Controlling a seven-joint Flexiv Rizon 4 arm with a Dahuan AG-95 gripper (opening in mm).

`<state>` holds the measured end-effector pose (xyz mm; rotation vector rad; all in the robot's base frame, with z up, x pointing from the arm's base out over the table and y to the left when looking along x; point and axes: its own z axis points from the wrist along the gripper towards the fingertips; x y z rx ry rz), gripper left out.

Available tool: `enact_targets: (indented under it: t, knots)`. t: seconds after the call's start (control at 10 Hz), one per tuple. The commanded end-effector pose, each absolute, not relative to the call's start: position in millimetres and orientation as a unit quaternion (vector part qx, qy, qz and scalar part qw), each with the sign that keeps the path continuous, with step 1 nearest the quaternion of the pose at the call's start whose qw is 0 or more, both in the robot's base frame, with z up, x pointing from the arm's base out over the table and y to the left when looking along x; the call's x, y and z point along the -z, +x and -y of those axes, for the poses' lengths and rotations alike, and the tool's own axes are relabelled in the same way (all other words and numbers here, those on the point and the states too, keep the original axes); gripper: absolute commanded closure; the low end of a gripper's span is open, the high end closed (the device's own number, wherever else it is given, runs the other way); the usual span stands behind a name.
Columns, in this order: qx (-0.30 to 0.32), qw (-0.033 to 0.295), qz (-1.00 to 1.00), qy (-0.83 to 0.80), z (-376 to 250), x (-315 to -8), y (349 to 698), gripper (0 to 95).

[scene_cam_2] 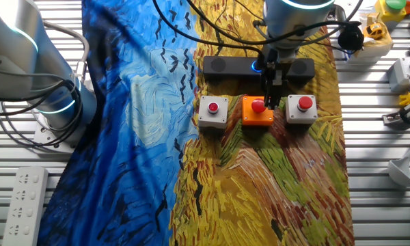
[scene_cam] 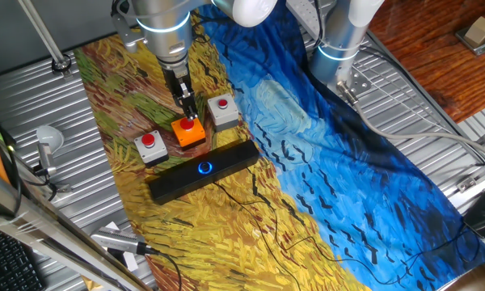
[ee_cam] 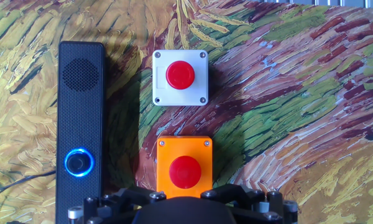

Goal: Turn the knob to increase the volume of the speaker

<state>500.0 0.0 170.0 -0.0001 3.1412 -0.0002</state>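
Note:
The speaker (scene_cam: 170, 184) is a long black bar lying on the painted cloth, with the blue-lit knob (scene_cam: 204, 168) at its middle. My gripper (scene_cam: 189, 111) hangs just above the orange button box (scene_cam: 189, 134), behind the speaker and apart from the knob; its fingers are wide open and hold nothing. In the other fixed view the gripper (scene_cam_2: 270, 101) stands in front of the speaker (scene_cam_2: 222, 66) and partly covers the knob (scene_cam_2: 257, 66). In the hand view the speaker (ee_cam: 81, 106) lies at the left with the knob (ee_cam: 79, 163). The gripper's body and open fingers show along the bottom edge.
Two grey button boxes (scene_cam: 149, 147) (scene_cam: 223, 111) flank the orange one. In the hand view one pale box (ee_cam: 180, 77) sits above the orange box (ee_cam: 185, 171). A thin cable runs from the speaker across the cloth. A second arm's base (scene_cam: 339, 48) stands at the back right.

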Motion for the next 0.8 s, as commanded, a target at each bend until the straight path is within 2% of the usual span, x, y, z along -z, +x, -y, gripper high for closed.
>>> enact_targets:
  t: [0.1,0.8]
  knots:
    - [-0.011,0.018,-0.999,-0.024,0.0,-170.0,500.0,95.0]
    - [-0.006,0.017,-0.998,-0.058,0.0,-170.0,500.0,95.0]
